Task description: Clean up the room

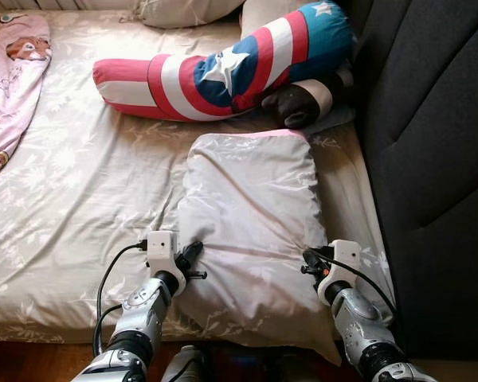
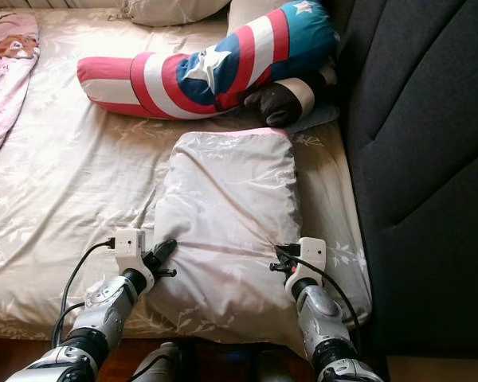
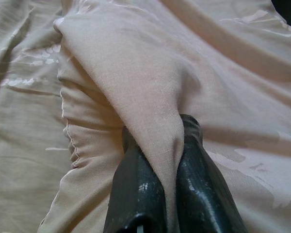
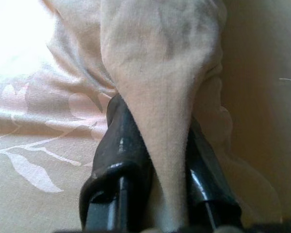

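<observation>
- Lying near the foot edge of the bed (image 1: pixel 64 207), close to the dark headboard (image 1: pixel 430 159) on the robot's right, the pale pillow (image 1: pixel 251 215) is resting flat on the leaf-patterned sheet.
- The left gripper (image 1: pixel 193 259) is pinching a fold of the pillow's cover at its left edge; the fabric is sitting squeezed between the two black fingers (image 3: pixel 136 189).
- The right gripper (image 1: pixel 309 263) is clamping another fold at the pillow's right edge, cloth bunching up between its fingers (image 4: pixel 119 155).
- A long star-and-stripe cushion (image 1: pixel 223 68) is lying just beyond the pillow, its dark end (image 1: pixel 299 103) near the pillow's far corner.
- A pink printed blanket (image 1: pixel 12 79) is sitting at the far left, well apart.
</observation>
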You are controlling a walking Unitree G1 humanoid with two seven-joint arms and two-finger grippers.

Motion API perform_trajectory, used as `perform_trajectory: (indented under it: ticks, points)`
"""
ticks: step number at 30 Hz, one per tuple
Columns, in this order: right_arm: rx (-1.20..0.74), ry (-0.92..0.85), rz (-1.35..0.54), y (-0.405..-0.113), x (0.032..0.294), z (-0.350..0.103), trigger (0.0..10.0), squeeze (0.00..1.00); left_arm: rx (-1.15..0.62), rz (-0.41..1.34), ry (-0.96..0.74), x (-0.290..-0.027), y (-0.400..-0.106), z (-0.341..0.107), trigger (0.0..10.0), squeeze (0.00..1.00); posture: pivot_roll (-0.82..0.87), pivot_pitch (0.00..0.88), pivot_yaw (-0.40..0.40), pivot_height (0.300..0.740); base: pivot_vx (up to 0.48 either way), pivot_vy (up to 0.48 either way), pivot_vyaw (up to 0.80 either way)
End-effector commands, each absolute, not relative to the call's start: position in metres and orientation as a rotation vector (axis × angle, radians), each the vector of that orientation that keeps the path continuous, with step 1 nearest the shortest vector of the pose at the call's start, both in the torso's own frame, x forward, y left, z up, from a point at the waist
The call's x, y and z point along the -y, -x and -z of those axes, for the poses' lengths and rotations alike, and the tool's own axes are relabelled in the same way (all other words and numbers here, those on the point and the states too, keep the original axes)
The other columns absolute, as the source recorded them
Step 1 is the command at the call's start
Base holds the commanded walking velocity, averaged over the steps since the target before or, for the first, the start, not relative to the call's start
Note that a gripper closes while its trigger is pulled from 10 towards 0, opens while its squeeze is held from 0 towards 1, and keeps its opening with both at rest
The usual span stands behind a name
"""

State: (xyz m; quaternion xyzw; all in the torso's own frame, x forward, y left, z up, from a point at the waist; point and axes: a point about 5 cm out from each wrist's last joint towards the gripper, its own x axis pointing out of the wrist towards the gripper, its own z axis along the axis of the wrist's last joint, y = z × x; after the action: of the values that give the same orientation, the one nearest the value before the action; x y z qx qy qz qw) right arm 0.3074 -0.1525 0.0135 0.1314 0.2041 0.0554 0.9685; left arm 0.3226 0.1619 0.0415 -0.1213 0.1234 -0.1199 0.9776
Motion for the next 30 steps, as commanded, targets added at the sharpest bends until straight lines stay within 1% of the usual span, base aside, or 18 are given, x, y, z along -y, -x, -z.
perform_trajectory:
  ticks: [1, 2, 10, 18, 22, 28, 30]
  points:
    - [-0.408, -0.259, -0.088, -0.3057, 0.1588, -0.0123, 10.0, 0.00, -0.216, 0.215, 0.230, -0.1692, -0.3214, -0.0430, 10.0, 0.00, -0.01, 0.191, -0.018, 0.740, 0.000, -0.356, -0.77]
    - [-0.408, -0.259, -0.088, -0.3057, 0.1588, -0.0123, 10.0, 0.00, -0.216, 0.215, 0.230, -0.1692, -0.3214, -0.0430, 10.0, 0.00, -0.01, 0.191, -0.018, 0.740, 0.000, -0.356, -0.77]
    - [-0.420, -0.257, -0.092, -0.3033, 0.1581, -0.0095, 10.0, 0.00, -0.213, 0.205, 0.248, -0.1693, -0.3206, -0.0423, 10.0, 0.00, -0.01, 0.196, -0.019, 0.740, 0.000, 0.000, -0.78]
    - [-0.431, -0.257, -0.100, -0.3012, 0.1561, -0.0071, 10.0, 0.00, -0.215, 0.211, 0.231, -0.1693, -0.3199, -0.0418, 10.0, 0.00, -0.01, 0.201, -0.020, 0.740, 0.000, 0.000, -0.78]
    - [-0.436, -0.258, -0.098, -0.3000, 0.1558, -0.0058, 10.0, 0.00, -0.222, 0.211, 0.219, -0.1691, -0.3186, -0.0402, 10.0, 0.00, -0.01, 0.203, -0.020, 0.740, 0.000, -0.414, -0.77]
    - [-0.443, -0.258, -0.103, -0.2989, 0.1549, -0.0044, 10.0, 0.00, -0.230, 0.215, 0.198, -0.1690, -0.3177, -0.0388, 10.0, 0.00, -0.01, 0.207, -0.019, 0.740, 0.000, 0.000, -0.78]
    - [-0.443, -0.257, -0.103, -0.2988, 0.1550, -0.0043, 10.0, 0.00, -0.232, 0.213, 0.198, -0.1689, -0.3176, -0.0385, 10.0, 0.00, -0.01, 0.207, -0.020, 0.740, 0.000, -0.277, -0.77]
